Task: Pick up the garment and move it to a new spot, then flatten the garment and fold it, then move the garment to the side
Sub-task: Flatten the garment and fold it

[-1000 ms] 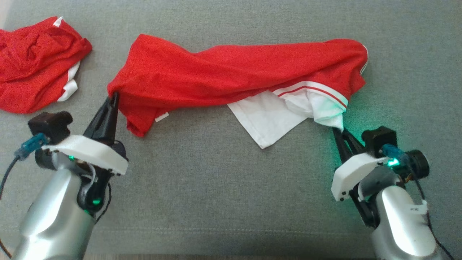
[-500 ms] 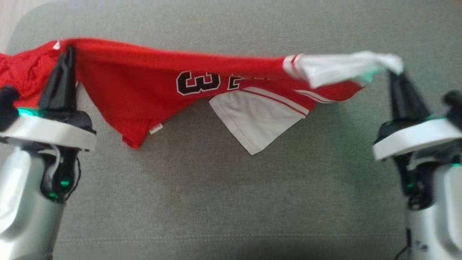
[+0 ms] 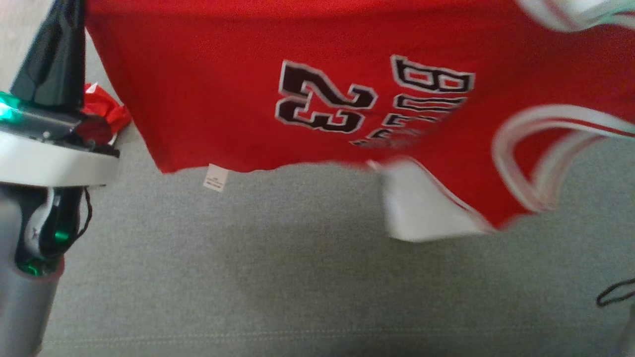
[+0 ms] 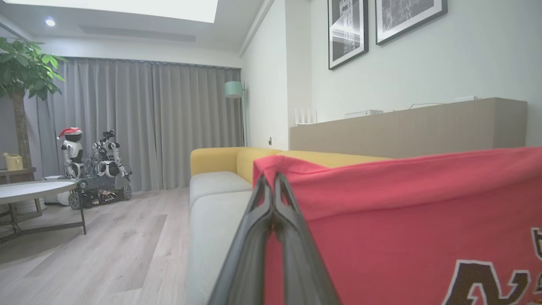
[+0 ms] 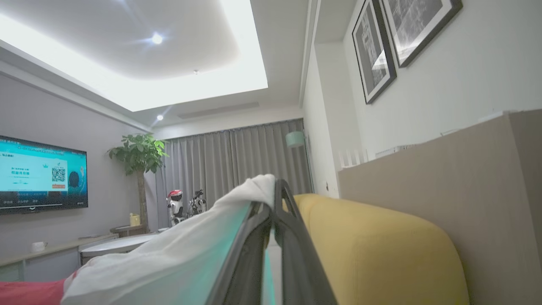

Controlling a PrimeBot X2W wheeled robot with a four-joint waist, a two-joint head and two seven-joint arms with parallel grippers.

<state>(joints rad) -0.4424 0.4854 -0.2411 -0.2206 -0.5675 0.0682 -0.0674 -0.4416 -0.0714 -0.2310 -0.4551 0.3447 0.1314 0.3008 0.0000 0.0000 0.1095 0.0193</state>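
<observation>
**Item:** garment (image 3: 208, 89), a red jersey with white trim. It is held up clear of the grey sofa seat (image 3: 297, 277) and stretched between both arms.

**Long axis:** it is set across the head view from the robot's left to its right. The hem end is turned to the left and the armhole end, edged in white, to the right. The black number 23 and the lettering beside it lie sideways. The cloth hangs from its upper edge, with a small white label (image 3: 216, 178) on the lower edge.

**Left gripper** (image 3: 73, 6): the fingers are pressed together on the red corner, as the left wrist view confirms.

**Right gripper** (image 5: 277, 186): the fingers are closed, pinching a white part of the cloth.

**Also on the seat:** a second red garment (image 3: 106, 111), partly hidden behind the left arm.

**Surface and room:**
- The sofa is grey-cushioned with a yellow backrest (image 5: 372, 237).
- A tan ledge (image 4: 406, 127) stands behind it, under framed pictures (image 4: 347, 31).
- Beyond are a wooden floor (image 4: 106, 254), grey curtains (image 4: 161, 123), a potted plant (image 5: 137, 154), a lit screen (image 5: 42, 176), a low table (image 4: 34, 188) and a small wheeled robot (image 4: 99, 169).
</observation>
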